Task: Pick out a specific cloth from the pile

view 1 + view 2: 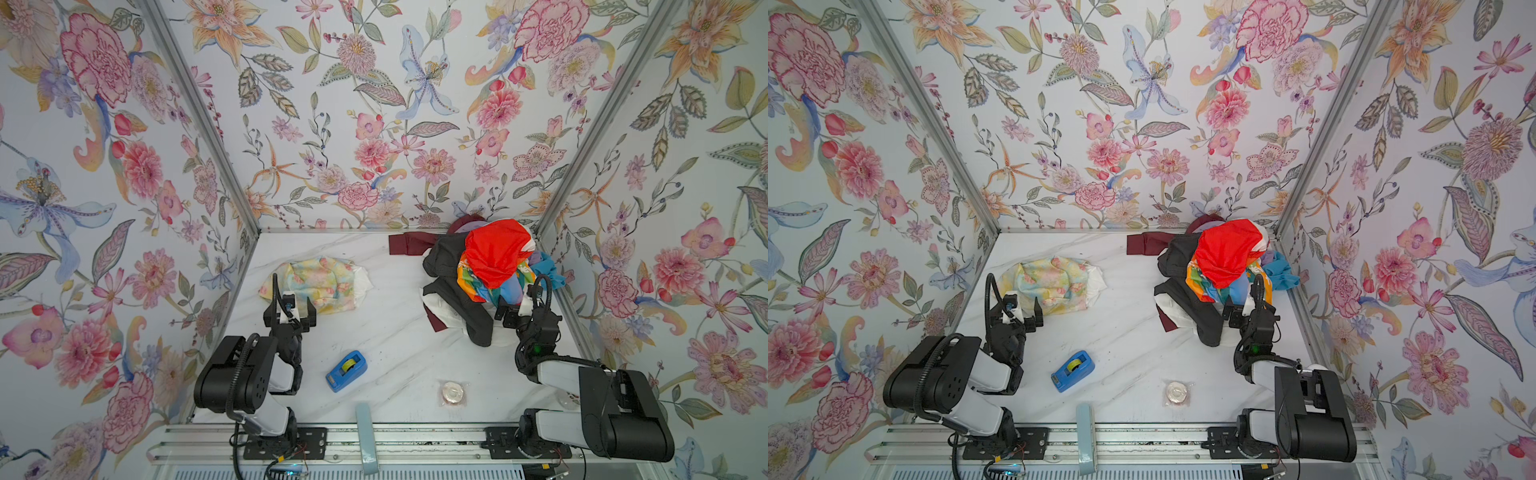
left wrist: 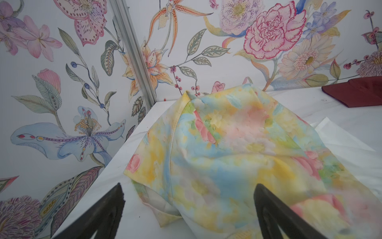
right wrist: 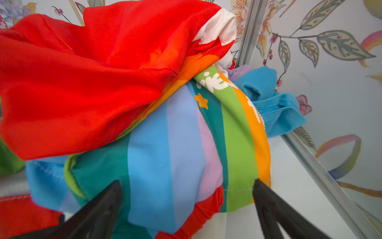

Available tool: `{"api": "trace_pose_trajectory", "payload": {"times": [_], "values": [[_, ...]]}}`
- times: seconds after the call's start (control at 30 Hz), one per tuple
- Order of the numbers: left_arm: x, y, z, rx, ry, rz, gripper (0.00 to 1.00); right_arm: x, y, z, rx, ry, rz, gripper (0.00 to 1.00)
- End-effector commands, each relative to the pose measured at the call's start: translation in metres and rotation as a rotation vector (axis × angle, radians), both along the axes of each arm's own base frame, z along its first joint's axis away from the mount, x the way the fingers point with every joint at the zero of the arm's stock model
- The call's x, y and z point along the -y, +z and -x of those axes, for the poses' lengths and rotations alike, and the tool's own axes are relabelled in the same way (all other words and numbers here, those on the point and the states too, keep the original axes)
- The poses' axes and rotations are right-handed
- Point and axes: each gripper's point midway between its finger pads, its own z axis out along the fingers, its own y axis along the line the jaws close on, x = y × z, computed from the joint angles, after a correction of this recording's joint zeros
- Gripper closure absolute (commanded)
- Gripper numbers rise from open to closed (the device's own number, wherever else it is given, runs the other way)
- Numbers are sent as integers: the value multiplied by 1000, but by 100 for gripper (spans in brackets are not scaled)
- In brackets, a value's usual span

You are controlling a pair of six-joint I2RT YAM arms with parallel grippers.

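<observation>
My left claw gapes empty at the near edge of the cloth. My right claw gapes too, close against the rainbow-striped cloth of the pile, gripping nothing.

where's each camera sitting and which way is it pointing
Both top views: high over the near rail, looking down at the table; left arm and right arm show.
Left wrist: on the left arm, behind the open left gripper, facing the cloth.
Right wrist: on the right arm, behind the open right gripper, close up on the pile.
Shared: the cloth shows in both top views and left wrist.
</observation>
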Motion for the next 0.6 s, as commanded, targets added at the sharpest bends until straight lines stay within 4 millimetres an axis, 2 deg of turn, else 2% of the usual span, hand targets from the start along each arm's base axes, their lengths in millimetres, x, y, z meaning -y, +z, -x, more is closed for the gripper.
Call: {"api": "trace_pose_trajectory", "payload": {"times": [0.0, 0.07, 0.1, 0.2, 0.3, 0.4, 0.53, 0.57], "values": [[3, 3, -6, -6, -29, -4, 1, -3, 9, 6, 31, 17, 8, 1], [2, 3, -6, -8, -26, -3, 1, -3, 9, 10, 28, 13, 8, 1], [2, 12, -13, 20, -25, -3, 1, -4, 8, 11, 20, 18, 6, 1], [1, 13, -13, 24, -21, 1, 1, -8, 13, 14, 64, 36, 0, 1], [-3, 17, -9, 52, 5, 13, 1, -8, 12, 3, 61, 33, -3, 1], [-5, 15, 3, 67, 11, 14, 1, -10, 10, -12, 65, 49, -4, 1], [-4, 16, 4, 73, 7, 14, 1, -16, -12, -24, 41, 72, 6, 1], [-4, 16, 4, 71, 7, 14, 1, -20, -9, -24, 70, 76, 21, 1]]}}
